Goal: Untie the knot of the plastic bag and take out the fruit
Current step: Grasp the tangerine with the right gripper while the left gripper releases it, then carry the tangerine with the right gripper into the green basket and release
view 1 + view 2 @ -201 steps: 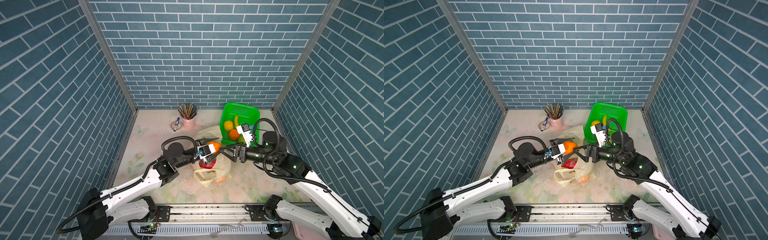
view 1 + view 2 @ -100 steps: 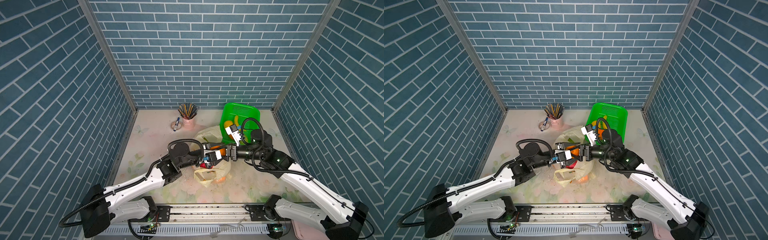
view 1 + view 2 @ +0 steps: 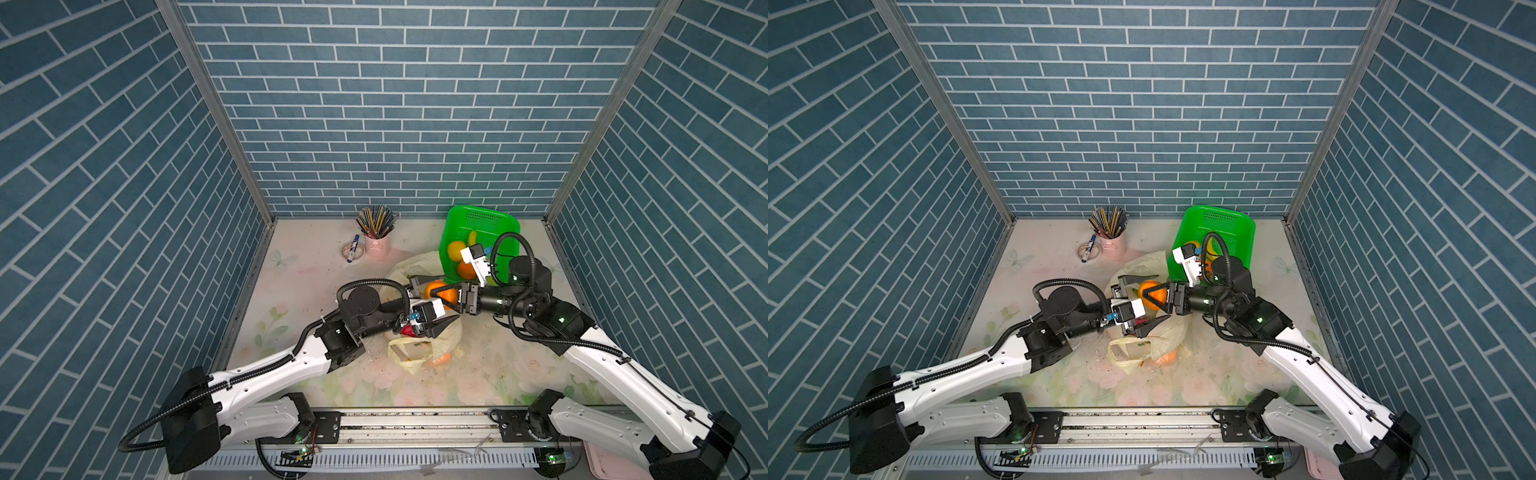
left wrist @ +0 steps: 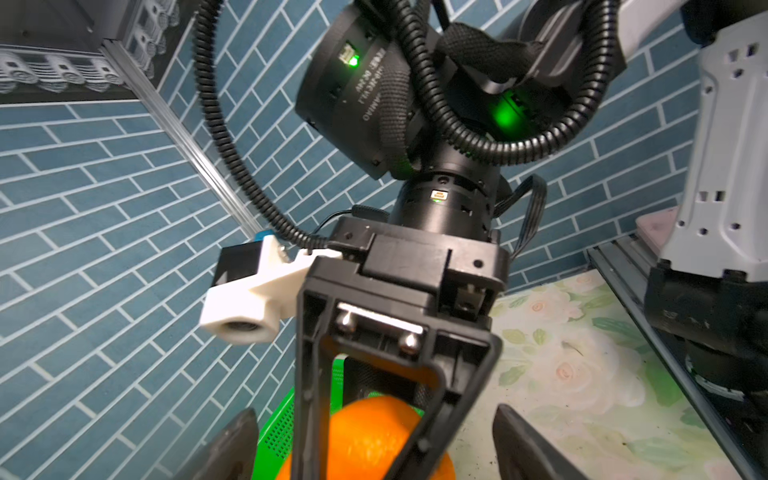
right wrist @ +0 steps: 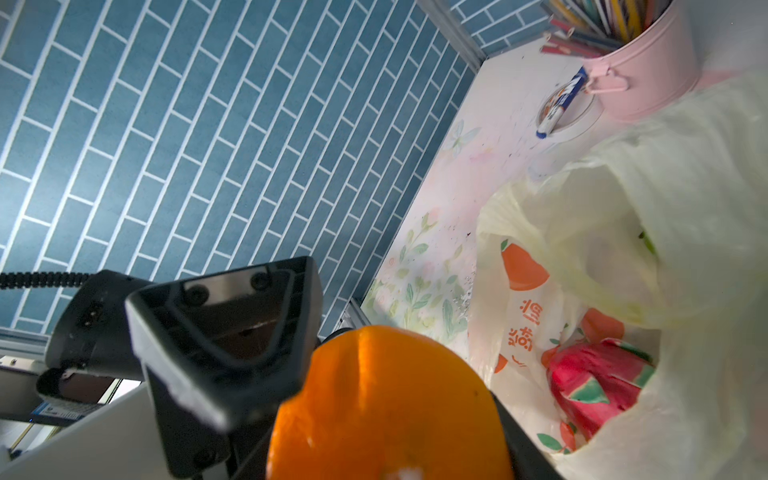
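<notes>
Item: orange fruit (image 5: 386, 395), raised just above the open plastic bag (image 3: 449, 337), clamped in the right gripper (image 3: 1148, 296). The left gripper (image 4: 374, 415) has its jaws spread wide either side of it. A dragon fruit (image 5: 594, 382) lies in the bag. A green basket (image 3: 482, 220) stands just beyond.

Place: you are working in a robot test cell, a lab rig and not a lived-in room.
Walls: blue brick-print panels (image 3: 395, 104) close the left, right and far sides, joined by bare metal corner posts (image 3: 219, 112).
Surface: a pale floral-print tabletop (image 3: 299, 274).
Near edge: a metal mounting rail (image 3: 415, 419) carries a white and black left arm (image 3: 266, 374) and right arm (image 3: 623, 374).
Props: a pink metal pencil cup (image 3: 377, 247), a bright green perforated plastic basket (image 3: 482, 218) and a pale yellow plastic bag (image 3: 415, 264).
</notes>
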Motion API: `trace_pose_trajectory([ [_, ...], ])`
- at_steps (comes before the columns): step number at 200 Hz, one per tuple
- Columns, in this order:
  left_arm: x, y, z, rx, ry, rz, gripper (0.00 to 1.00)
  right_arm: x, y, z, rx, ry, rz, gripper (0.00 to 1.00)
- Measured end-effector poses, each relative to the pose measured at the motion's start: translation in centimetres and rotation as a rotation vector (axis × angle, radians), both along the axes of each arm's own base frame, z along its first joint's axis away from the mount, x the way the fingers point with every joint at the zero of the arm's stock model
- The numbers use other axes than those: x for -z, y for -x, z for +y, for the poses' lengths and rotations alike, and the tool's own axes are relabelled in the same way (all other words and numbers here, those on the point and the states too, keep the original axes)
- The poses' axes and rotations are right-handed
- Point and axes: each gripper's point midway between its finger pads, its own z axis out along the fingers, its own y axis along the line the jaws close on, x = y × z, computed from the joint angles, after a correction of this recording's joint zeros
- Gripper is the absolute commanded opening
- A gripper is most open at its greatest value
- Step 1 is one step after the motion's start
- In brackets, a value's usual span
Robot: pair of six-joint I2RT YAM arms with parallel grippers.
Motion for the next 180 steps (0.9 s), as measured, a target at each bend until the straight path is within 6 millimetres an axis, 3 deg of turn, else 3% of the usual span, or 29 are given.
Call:
trace_pose_trajectory([
  [70,-2.6,-2.1,4.8,-0.24,0.158,0.152,0.89,-0.4,-6.1,-4.6,0.268,0.007,-0.056,0.49],
  [95,-1.8,-2.7,6.3,-0.311,0.168,0.221,0.89,-0.6,-8.9,-7.0,0.39,0.001,-0.081,0.48],
  [114,-0.2,-2.5,7.1,-0.327,0.148,0.268,0.89,0.0,-10.9,-8.7,0.477,0.019,-0.079,0.48],
  [147,3.0,-2.1,7.8,-0.342,0.084,0.332,0.89,3.7,-14.6,-10.7,0.599,0.126,-0.006,0.46],
  [180,5.2,-2.4,8.3,-0.386,0.024,0.384,0.88,8.5,-17.5,-10.7,0.62,0.258,0.07,0.45],
])
